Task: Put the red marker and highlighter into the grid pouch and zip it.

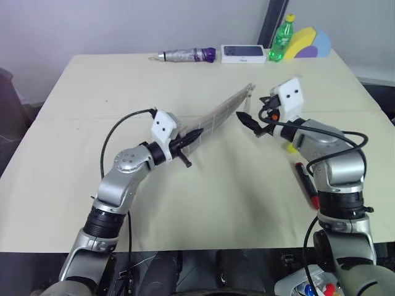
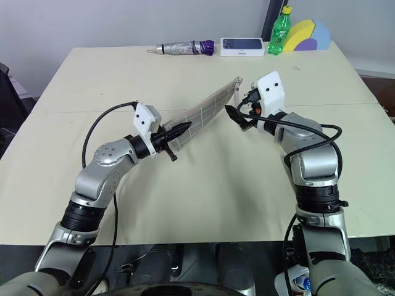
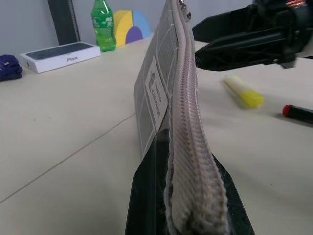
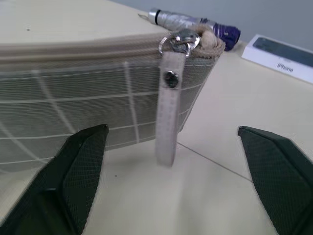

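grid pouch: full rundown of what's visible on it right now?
The grid pouch is flat grey fabric with white grid lines, a small white label on its side and a beige zipper along its top edge, zipped shut. A metal ring at the far end carries a pale pull strap that hangs down. The left gripper is shut on its near end, holding it on edge above the table, slanting up toward the open right gripper, whose fingers flank the strap without touching.

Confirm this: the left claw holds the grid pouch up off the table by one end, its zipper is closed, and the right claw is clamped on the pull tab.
Not quite. In the right wrist view the right claw stands open, its fingers either side of the pull tab without touching it. The rest holds: the left claw grips the grid pouch by one end, lifted, zipper closed.
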Robot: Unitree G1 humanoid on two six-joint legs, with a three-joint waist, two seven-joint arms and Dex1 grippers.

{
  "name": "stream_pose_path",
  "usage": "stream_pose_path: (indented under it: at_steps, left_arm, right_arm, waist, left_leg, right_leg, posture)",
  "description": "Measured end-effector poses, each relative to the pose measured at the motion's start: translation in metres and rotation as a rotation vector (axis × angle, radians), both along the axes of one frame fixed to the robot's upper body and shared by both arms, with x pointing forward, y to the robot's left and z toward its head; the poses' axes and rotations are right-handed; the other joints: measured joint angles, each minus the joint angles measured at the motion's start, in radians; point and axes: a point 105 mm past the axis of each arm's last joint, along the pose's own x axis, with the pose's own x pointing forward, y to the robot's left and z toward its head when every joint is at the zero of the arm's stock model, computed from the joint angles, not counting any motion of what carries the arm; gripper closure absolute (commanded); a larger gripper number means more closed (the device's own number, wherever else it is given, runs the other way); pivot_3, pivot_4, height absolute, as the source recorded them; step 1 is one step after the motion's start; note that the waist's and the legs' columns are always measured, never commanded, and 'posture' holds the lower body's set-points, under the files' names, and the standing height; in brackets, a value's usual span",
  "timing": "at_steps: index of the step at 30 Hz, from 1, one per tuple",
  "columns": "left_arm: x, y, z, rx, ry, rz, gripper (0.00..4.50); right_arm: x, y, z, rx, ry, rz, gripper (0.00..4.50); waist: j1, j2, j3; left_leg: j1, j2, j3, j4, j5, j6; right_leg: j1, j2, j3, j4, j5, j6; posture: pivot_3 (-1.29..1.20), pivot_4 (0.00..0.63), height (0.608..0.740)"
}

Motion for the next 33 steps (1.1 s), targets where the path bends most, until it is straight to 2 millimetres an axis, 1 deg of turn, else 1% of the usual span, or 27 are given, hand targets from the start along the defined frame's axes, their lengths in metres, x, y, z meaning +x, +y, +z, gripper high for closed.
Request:
stream_pose_path:
  at_steps: [1,2,4,6,9,11,13,17,19,21,24,28,33]
  left_arm:
    - [-0.001,0.000,-0.001,0.002,0.002,-0.002,4.50]
    - [-0.002,0.001,-0.002,0.005,0.004,-0.003,4.50]
    - [-0.002,0.001,-0.005,0.010,0.011,-0.004,4.50]
    - [-0.002,0.002,-0.006,0.014,0.011,0.002,4.50]
    - [0.000,0.002,-0.006,0.017,0.007,0.022,4.50]
    - [0.000,0.001,-0.006,0.018,0.005,0.031,4.50]
    - [0.002,0.001,-0.007,0.016,0.004,0.044,4.50]
    - [0.005,-0.003,-0.010,0.004,0.014,0.070,4.50]
    - [0.006,-0.006,-0.010,0.000,0.015,0.078,4.50]
    - [0.006,-0.008,-0.011,0.001,0.013,0.079,4.50]
    - [0.007,-0.007,-0.011,0.005,0.009,0.088,4.50]
    - [0.007,-0.009,-0.010,-0.004,0.007,0.091,4.50]
    - [0.007,-0.011,-0.010,-0.005,0.008,0.088,4.50]
  right_arm:
    - [0.001,-0.001,0.000,0.001,-0.001,-0.004,1.94]
    - [0.002,-0.001,0.000,0.002,-0.004,-0.005,2.37]
    - [0.002,-0.001,0.000,0.002,-0.004,-0.008,3.50]
    - [0.002,0.000,-0.001,0.000,0.000,-0.001,4.45]
    - [-0.004,0.012,-0.003,-0.033,0.014,0.068,4.45]
    - [-0.011,0.022,-0.003,-0.070,0.017,0.130,4.45]
    - [-0.023,0.035,-0.005,-0.115,0.019,0.206,4.45]
    - [-0.048,0.070,-0.014,-0.164,0.045,0.372,4.45]
    - [-0.064,0.093,-0.017,-0.168,0.047,0.470,4.45]
    - [-0.073,0.107,-0.019,-0.168,0.054,0.516,4.45]
    - [-0.077,0.114,-0.023,-0.166,0.077,0.533,4.45]
    - [-0.082,0.117,-0.022,-0.174,0.076,0.547,4.45]
    - [-0.079,0.116,-0.018,-0.186,0.065,0.526,4.45]
  waist:
    - [0.000,0.000,0.000]
    - [0.000,0.000,0.000]
    - [0.000,0.000,0.000]
    - [0.000,0.000,0.000]
    - [0.000,0.000,0.000]
    - [0.000,0.000,0.000]
    - [0.000,0.000,0.000]
    - [0.000,0.000,0.000]
    - [0.000,0.000,0.000]
    - [0.001,0.000,0.000]
    - [0.003,0.000,0.000]
    - [0.004,0.000,0.000]
    - [0.003,0.000,0.000]
  left_leg:
    - [0.000,0.000,0.000,0.000,0.000,0.000]
    - [0.000,0.000,0.000,0.000,0.000,0.000]
    - [0.000,0.000,0.000,0.000,0.000,0.000]
    - [0.000,0.000,0.000,0.000,0.000,0.000]
    - [0.000,0.000,0.000,0.000,0.000,0.000]
    - [0.000,0.000,0.000,0.000,0.000,0.000]
    - [0.000,0.000,0.000,0.000,0.000,0.001]
    - [0.000,0.000,-0.001,0.000,0.000,0.001]
    - [0.000,0.000,-0.001,0.000,0.000,0.001]
    - [0.000,0.000,-0.001,0.000,0.000,0.000]
    - [0.000,0.000,-0.001,0.000,0.000,0.000]
    - [0.000,0.000,-0.001,0.000,0.000,0.000]
    - [0.000,0.000,-0.001,0.000,0.000,0.000]
  right_leg:
    - [0.000,0.000,0.000,0.000,0.000,0.000]
    - [0.000,0.000,0.000,0.000,0.000,0.000]
    - [0.000,0.000,0.000,0.000,0.000,0.000]
    - [0.000,0.000,0.000,0.000,0.000,0.000]
    - [0.000,0.000,0.000,0.000,0.000,0.000]
    - [0.000,0.000,0.000,0.000,0.000,0.000]
    - [0.000,0.000,0.000,-0.001,0.000,0.000]
    - [0.000,0.000,0.000,-0.001,0.000,0.000]
    - [0.000,0.000,0.000,-0.001,0.000,0.000]
    - [0.001,0.000,0.000,-0.001,0.000,0.000]
    - [0.001,0.000,-0.001,-0.001,0.000,0.000]
    - [0.001,0.000,-0.001,-0.001,0.000,0.000]
    - [0.001,0.000,-0.001,-0.001,0.000,0.000]
  posture:
    - [0.00,0.150,0.740]
    - [0.00,0.150,0.740]
    - [0.00,0.150,0.740]
    - [0.00,0.150,0.740]
    - [0.00,0.150,0.740]
    - [0.00,0.150,0.740]
    - [0.00,0.150,0.740]
    - [0.00,0.150,0.740]
    - [0.00,0.150,0.740]
    - [0.00,0.150,0.740]
    - [0.00,0.150,0.740]
    - [0.00,0.150,0.740]
    - [0.00,0.150,0.740]
